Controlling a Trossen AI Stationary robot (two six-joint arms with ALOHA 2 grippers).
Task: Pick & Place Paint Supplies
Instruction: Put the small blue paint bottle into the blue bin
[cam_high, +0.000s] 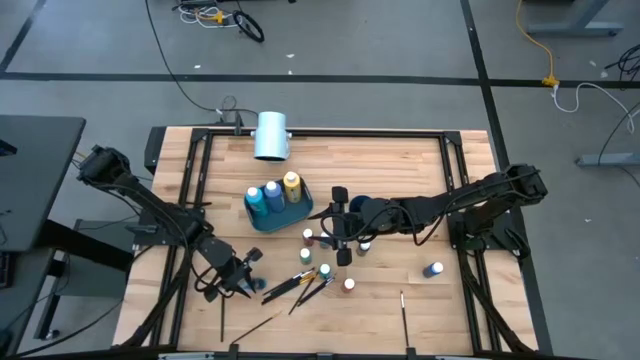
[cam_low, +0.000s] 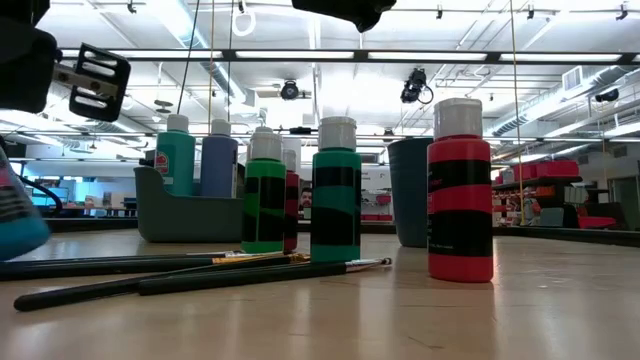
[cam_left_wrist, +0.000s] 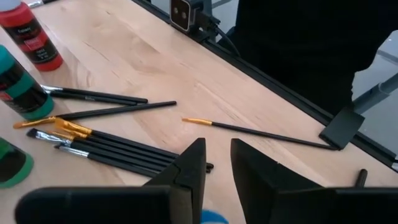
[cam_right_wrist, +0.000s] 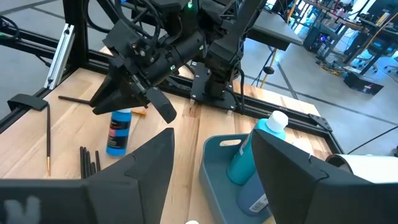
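**Blue bottle in my left claw, right claw part open over the bottles**

My left claw (cam_high: 240, 279) sits at the lower left of the high view, low over the table (cam_high: 400, 170). Its fingers (cam_left_wrist: 193, 165) are closed on a blue bottle (cam_right_wrist: 118, 132); the right wrist view shows that bottle upright between them, white cap at the fingertips, its base at or just above the wood, I cannot tell which. Just beside it, toward frame centre, lies a bundle of brushes (cam_high: 298, 285), dark handles with orange ferrules. Two brushes lie apart to the lower left, another (cam_high: 403, 312) alone at lower right.

My right claw (cam_high: 341, 238) reaches in from the right edge to the middle of the high view. It is part open and holds nothing. It hangs above a loose cluster of upright bottles: a red bottle (cam_low: 460, 195) and two green bottles (cam_low: 335, 195) stand out in the low view.

Up and left of that claw sits a grey-blue bin (cam_high: 262, 217) holding three bottles: teal, blue and yellow. A lone blue bottle (cam_high: 433, 269) lies apart at right of the table. A white cylinder (cam_high: 271, 135) lies at the table's top edge.
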